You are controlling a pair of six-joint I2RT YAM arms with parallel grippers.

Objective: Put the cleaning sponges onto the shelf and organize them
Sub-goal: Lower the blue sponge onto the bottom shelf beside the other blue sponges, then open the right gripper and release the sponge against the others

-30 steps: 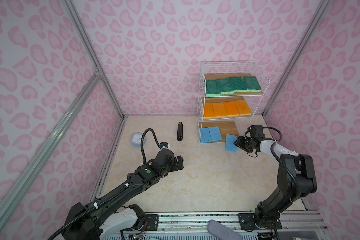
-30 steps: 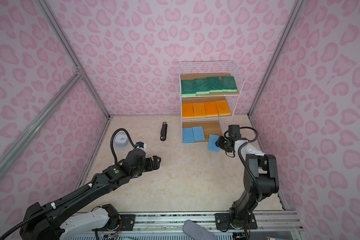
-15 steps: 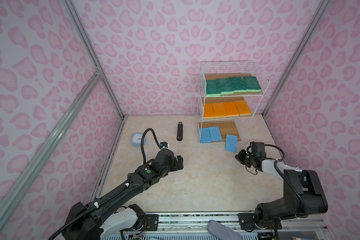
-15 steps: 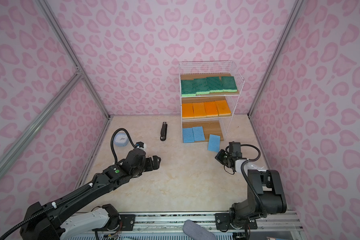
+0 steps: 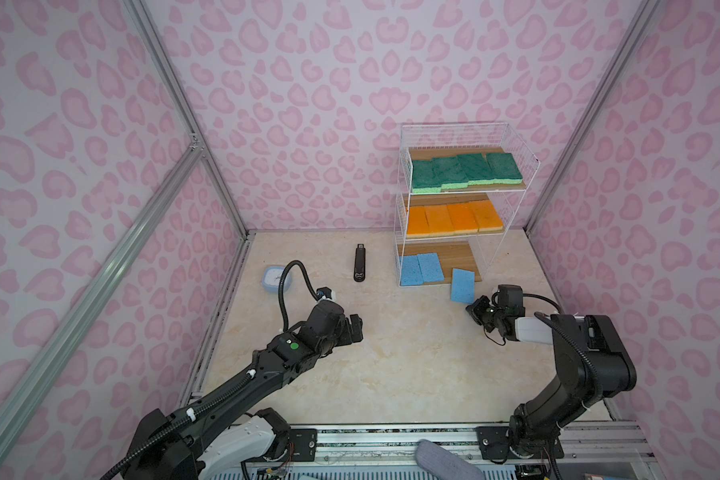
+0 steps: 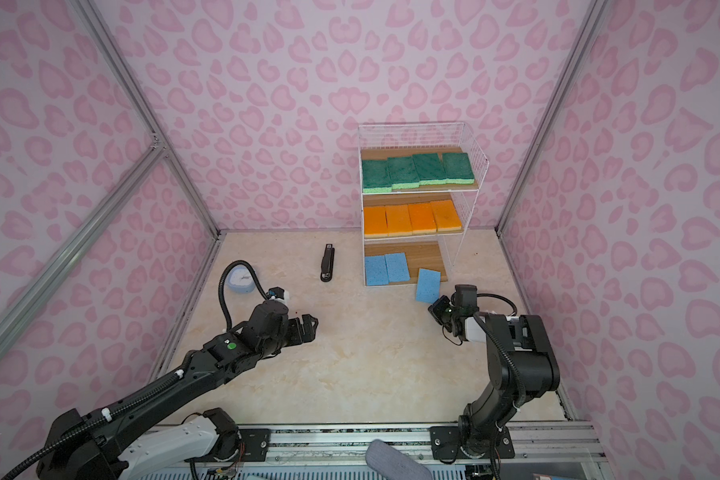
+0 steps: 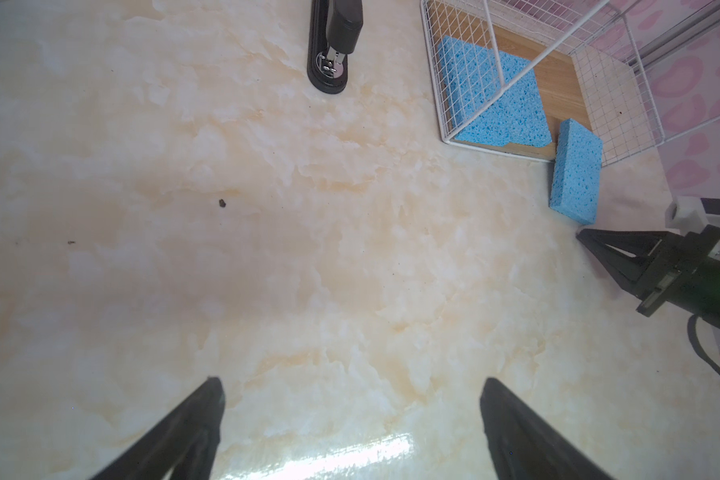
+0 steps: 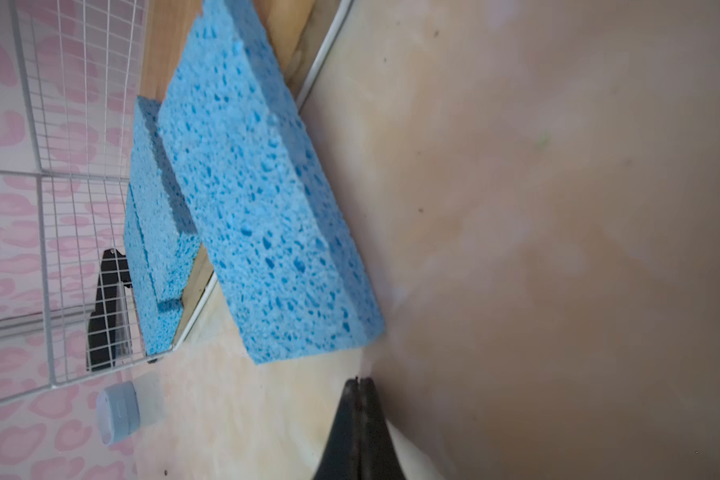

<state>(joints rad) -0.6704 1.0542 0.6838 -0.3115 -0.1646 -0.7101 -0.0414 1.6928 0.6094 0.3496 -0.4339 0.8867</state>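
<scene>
The shelf (image 5: 458,131) is a white wire rack at the back right. Green sponges (image 5: 466,170) lie on its top board and orange ones (image 5: 454,218) on the middle board. Two blue sponges (image 5: 420,268) lie flat on the bottom board. A third blue sponge (image 5: 462,286) (image 6: 427,285) (image 8: 262,199) leans tilted, its far end on the board's front edge and its near end on the table. My right gripper (image 5: 470,309) (image 8: 359,380) is shut and empty, its tip just short of that sponge's near end. My left gripper (image 5: 356,328) (image 7: 352,380) hangs open over bare table, left of centre.
A black stapler (image 5: 360,264) lies on the table left of the shelf. A small rounded light-blue device (image 5: 275,278) sits near the left wall. Pink patterned walls close in the table on three sides.
The right gripper let go of the blue sponge at the shelf's front, drew back toward the front and shut. The sponge stays leaning on the bottom board's edge. The left arm has not moved.
</scene>
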